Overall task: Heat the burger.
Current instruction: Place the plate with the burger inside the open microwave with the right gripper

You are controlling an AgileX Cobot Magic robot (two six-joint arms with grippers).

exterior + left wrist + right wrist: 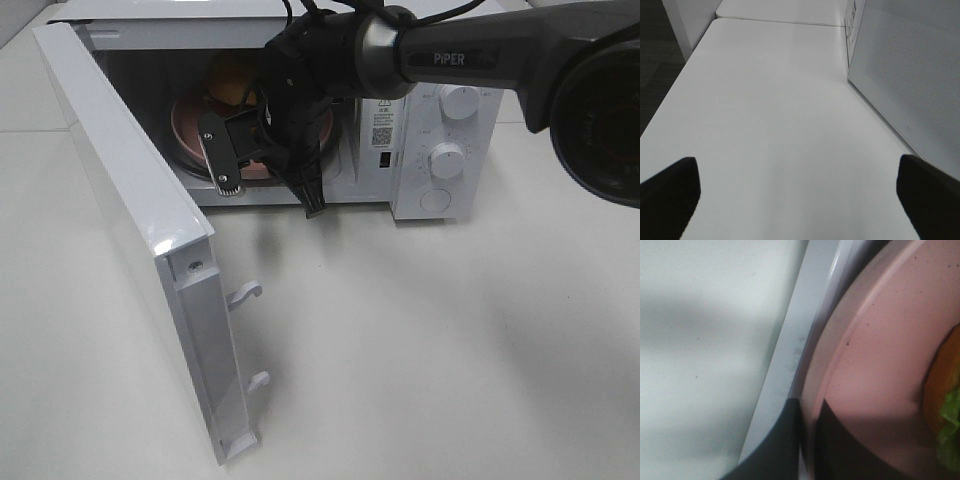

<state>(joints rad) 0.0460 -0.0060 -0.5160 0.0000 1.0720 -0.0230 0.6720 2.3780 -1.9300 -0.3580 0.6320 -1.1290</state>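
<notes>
Two grippers logged: the left gripper (800, 200) hangs over the table (765, 125), fingers spread wide and holding nothing. At the mouth of the open microwave (445, 130), the right gripper (810, 445) has its fingers (775, 450) straddling the rim of the pink plate (880, 350); whether they pinch it, cannot tell. On that plate, inside the cavity toward the back, sits the burger (230, 82).

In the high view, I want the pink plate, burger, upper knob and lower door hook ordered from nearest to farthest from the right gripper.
1. pink plate, at the right gripper, inside the microwave.
2. burger, on the plate's far side.
3. upper knob, farther right.
4. lower door hook, open door, left.
</notes>
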